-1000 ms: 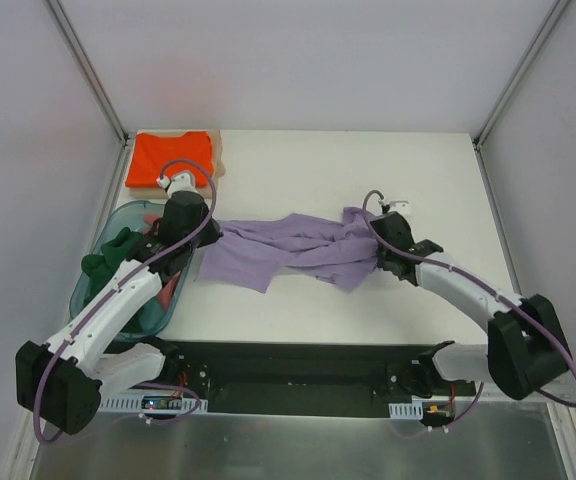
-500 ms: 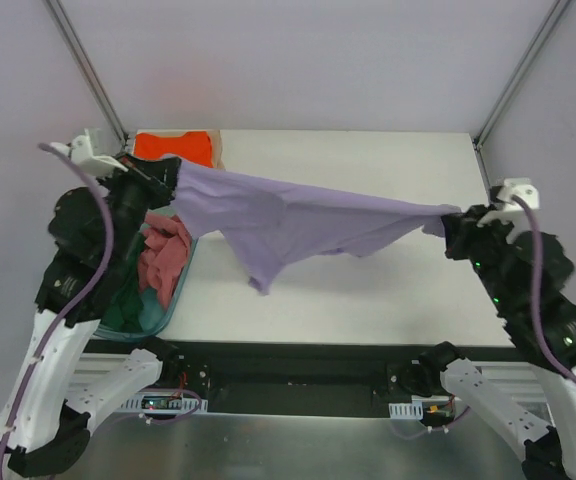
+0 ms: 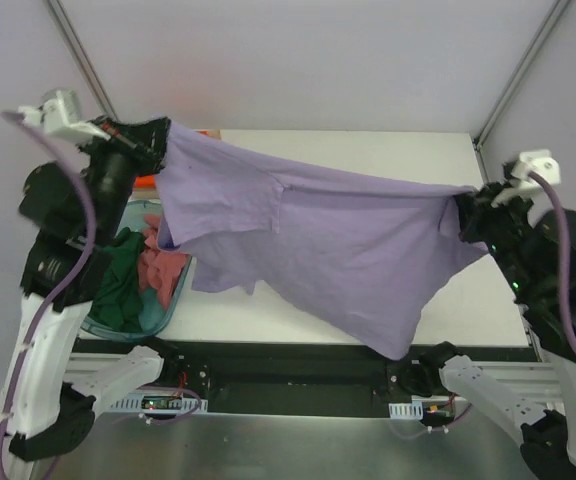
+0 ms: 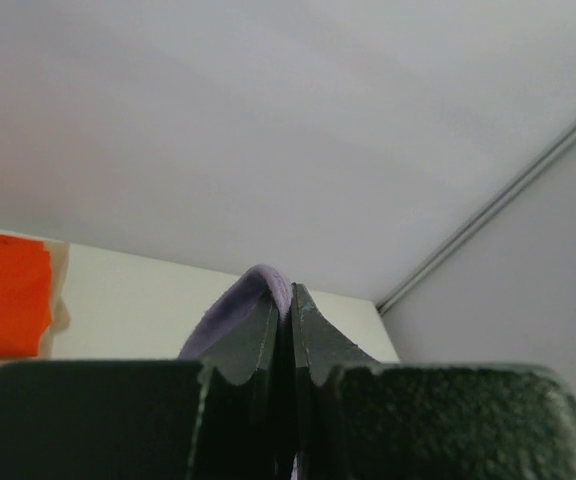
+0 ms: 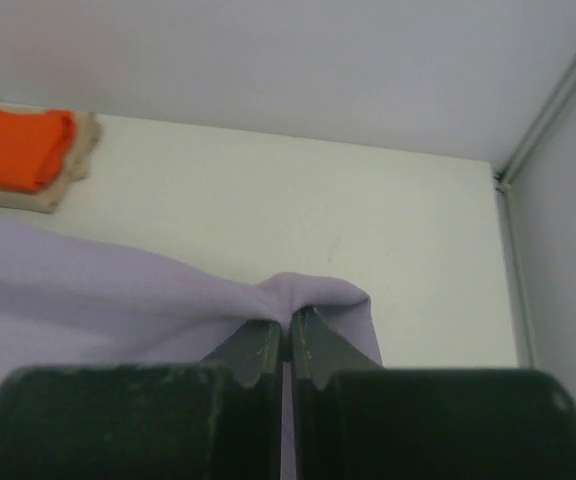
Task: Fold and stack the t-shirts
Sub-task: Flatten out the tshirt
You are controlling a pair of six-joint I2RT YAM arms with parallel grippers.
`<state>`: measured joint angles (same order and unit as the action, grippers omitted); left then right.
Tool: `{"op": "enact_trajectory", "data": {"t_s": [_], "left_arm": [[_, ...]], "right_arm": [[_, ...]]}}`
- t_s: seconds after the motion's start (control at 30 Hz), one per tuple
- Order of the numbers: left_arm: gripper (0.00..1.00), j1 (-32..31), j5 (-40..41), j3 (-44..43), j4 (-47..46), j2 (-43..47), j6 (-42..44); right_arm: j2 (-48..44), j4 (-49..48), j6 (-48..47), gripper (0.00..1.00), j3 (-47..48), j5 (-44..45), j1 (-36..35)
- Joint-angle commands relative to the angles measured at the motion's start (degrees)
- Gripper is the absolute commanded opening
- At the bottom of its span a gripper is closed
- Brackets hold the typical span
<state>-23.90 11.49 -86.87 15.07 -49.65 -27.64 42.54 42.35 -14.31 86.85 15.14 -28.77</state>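
Note:
The lavender-purple t-shirt [image 3: 328, 240] hangs spread in the air between my two raised grippers. My left gripper [image 3: 163, 140] is shut on its left top edge; the cloth [image 4: 243, 310] folds over my left fingertip. My right gripper [image 3: 465, 205] is shut on its right top edge; the cloth [image 5: 118, 290] bunches at my fingertips. The orange t-shirt [image 5: 13, 145] lies folded at the table's far left, mostly hidden in the top view. The dark green t-shirt [image 3: 116, 285] and the dusty pink t-shirt [image 3: 165, 265] lie crumpled in the tub.
The translucent teal tub [image 3: 118, 330] stands at the table's left edge. The tan board [image 5: 68, 165] lies under the orange shirt. The white table [image 3: 368, 150] is walled by grey panels at the back and sides.
Both grippers have lifted the lavender shirt off the table and raised it higher. It has opened out and now hangs as a wide sheet.

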Motion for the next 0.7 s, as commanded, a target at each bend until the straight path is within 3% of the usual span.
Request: {"op": "enact_trajectory", "data": {"t_s": [0.0,0.1,0.23,0.4,0.53,0.67], "left_arm": [[0.00,0.52,5.47,-5.66,-3.03,-14.66,4.25],[0.00,0.96,8.98,-14.17,-3.20,-26.42,7.50],[0.00,3.33,4.44,-31.38,-1.63,-41.29,11.11],[0.00,3.69,-2.07,-46.18,-1.01,-46.50,10.24],[0.00,3.69,-1.38,-44.63,-0.92,-44.41,9.97],[0.00,3.69,-0.06,-28.67,-0.83,-37.03,9.62]], "right_arm": [[11.57,-3.49,-5.37,0.01,0.07,14.38,0.82],[21.76,-4.20,-8.28,0.01,5.24,11.41,5.90],[33.45,-3.42,-9.16,0.01,19.64,9.22,13.73],[35.77,-4.56,-12.14,0.01,30.82,-1.50,17.52],[33.93,-2.37,-19.16,0.02,30.58,-5.29,17.52],[29.89,1.67,-27.24,0.01,20.94,-3.72,17.53]]}}
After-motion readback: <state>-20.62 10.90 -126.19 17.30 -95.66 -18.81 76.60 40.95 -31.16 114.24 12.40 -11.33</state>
